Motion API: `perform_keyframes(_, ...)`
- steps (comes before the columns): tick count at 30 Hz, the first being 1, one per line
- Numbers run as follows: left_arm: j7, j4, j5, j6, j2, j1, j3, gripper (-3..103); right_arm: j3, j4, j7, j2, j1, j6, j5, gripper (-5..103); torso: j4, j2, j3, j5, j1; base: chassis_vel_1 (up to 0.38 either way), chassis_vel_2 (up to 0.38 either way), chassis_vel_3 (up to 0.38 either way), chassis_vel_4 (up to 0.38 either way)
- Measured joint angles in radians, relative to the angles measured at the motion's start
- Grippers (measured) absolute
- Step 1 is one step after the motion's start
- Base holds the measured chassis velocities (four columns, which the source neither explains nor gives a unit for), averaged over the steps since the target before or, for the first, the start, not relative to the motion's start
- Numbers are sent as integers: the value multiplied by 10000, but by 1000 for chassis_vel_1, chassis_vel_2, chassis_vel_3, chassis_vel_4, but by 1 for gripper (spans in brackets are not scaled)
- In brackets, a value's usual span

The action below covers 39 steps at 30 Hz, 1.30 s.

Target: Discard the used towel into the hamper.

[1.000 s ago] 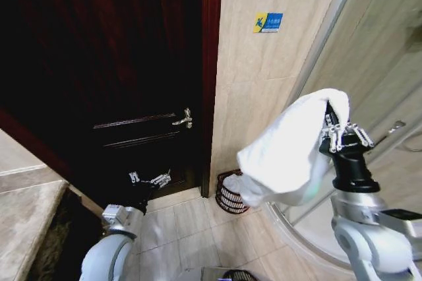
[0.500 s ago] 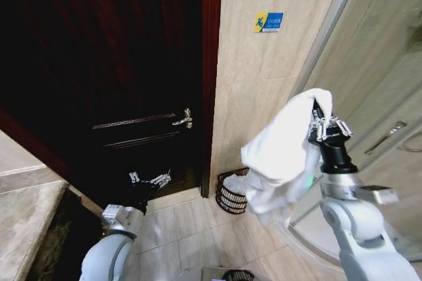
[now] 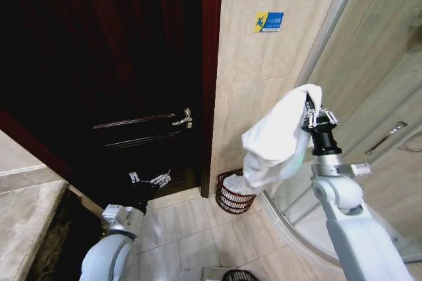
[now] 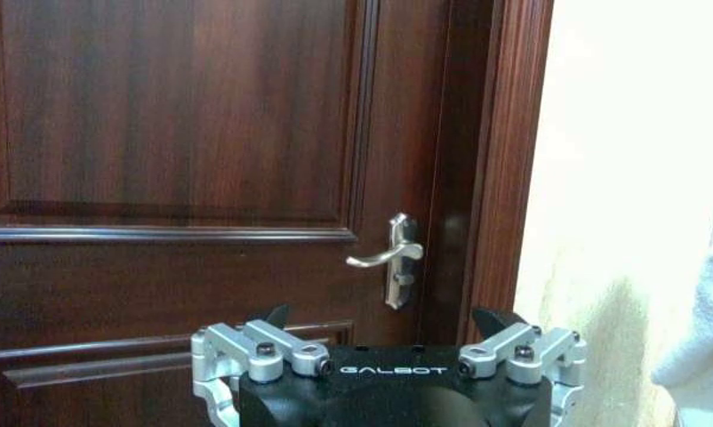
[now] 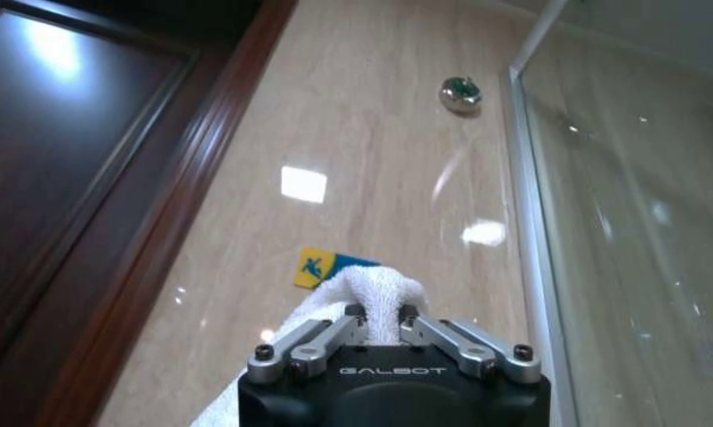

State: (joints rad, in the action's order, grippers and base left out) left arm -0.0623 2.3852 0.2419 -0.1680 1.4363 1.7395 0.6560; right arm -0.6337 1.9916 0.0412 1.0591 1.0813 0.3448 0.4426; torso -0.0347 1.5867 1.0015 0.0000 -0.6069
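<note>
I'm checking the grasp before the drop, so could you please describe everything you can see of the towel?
The towel is white, with a looped terry-like surface. The right gripper is shut on a bunched fold at its top, raised in front of the tiled wall. From there it drapes to the gripper's left in soft folds, its lower end hanging free above the hamper on the floor by the door frame. Nothing but the gripper visibly touches it.

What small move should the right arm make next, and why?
Probably lower the right claw toward the hamper. It is shut on the towel, held high, and the towel's low end hangs just above the hamper's rim. The left claw waits by the door.
</note>
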Motion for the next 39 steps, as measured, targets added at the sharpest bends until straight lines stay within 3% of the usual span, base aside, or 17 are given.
perform_keyframes(14,0,0,-1,0,0,0,0,100,369,-2371,652,206,-869,879,69,8,1,0,-1,1,0,0,0,0,0)
perform_keyframes(28,0,0,0,0,0,0,0,100,1266,-4772,1196,1091,-1941,1875,-376,8,0,0,0,0,0,0,0,0,0)
perform_keyframes(39,0,0,0,0,0,0,0,100,1712,-5672,1200,1383,-2819,1915,-420,8,0,0,-1,-2,0,0,0,0,0)
